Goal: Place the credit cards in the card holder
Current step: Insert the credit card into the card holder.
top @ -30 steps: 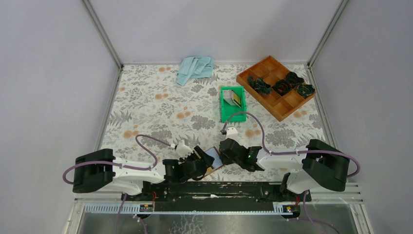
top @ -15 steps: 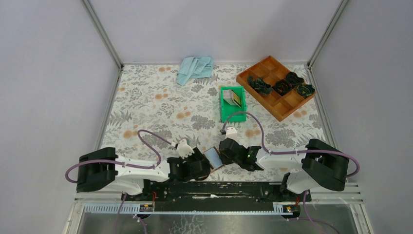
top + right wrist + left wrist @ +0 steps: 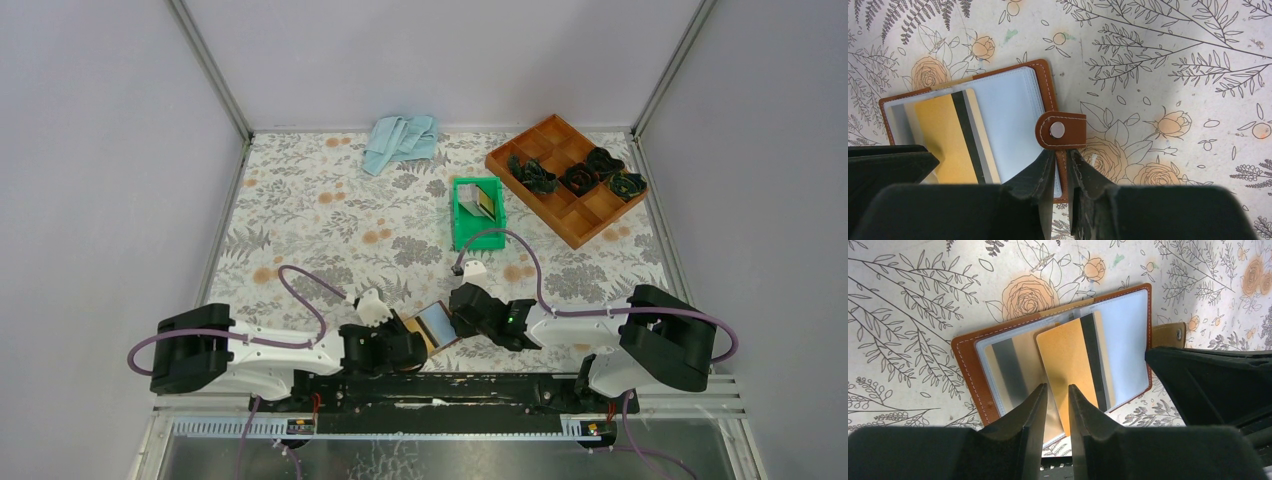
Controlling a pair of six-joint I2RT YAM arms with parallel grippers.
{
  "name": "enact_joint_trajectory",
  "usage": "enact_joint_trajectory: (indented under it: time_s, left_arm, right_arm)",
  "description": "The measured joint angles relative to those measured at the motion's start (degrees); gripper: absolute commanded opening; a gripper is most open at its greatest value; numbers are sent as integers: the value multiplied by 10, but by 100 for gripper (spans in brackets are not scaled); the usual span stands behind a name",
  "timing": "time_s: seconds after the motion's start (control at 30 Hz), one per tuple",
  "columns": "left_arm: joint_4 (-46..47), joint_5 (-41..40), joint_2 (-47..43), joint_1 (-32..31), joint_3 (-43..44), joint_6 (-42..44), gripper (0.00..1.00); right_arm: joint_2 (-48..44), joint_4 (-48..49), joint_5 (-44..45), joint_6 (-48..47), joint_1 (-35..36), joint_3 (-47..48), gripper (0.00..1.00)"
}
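The right gripper (image 3: pixel 1062 154) is pinching the near rim of the card holder (image 3: pixel 1044 82) just below the snap tab (image 3: pixel 1060 130), its jaws nearly together with the leather edge between them. The card holder is lying open on the floral tablecloth (image 3: pixel 1158 60), directly ahead of both sets of fingertips. The left gripper (image 3: pixel 1057 388) is showing only a slim gap. The near end of the gold card (image 3: pixel 1068 360) is reaching into that gap, but whether the jaws are gripping it cannot be told. The gold card is resting askew on the clear sleeves. A tan card with a dark grey stripe (image 3: pixel 1008 365) is sitting in a sleeve ahead and left of the left fingertips.
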Motion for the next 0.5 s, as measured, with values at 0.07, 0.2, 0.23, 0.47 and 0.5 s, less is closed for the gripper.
enact_joint_trajectory:
  time_s: [0.07, 0.2, 0.23, 0.47, 0.5]
  left_arm:
    - [-3, 0, -1, -1, 0, -1, 28]
    - [-6, -1, 0, -3, 0, -5, 28]
    - [-6, -2, 1, -3, 0, -5, 28]
    - [-4, -7, 7, -4, 2, -7, 28]
    - [-4, -8, 7, -5, 2, -7, 28]
  right_arm:
    - [0, 0, 0, 0, 0, 0, 19]
    - [0, 0, 0, 0, 0, 0, 19]
    - [0, 0, 0, 0, 0, 0, 19]
    - [0, 0, 0, 0, 0, 0, 19]
    - [0, 0, 0, 0, 0, 0, 19]
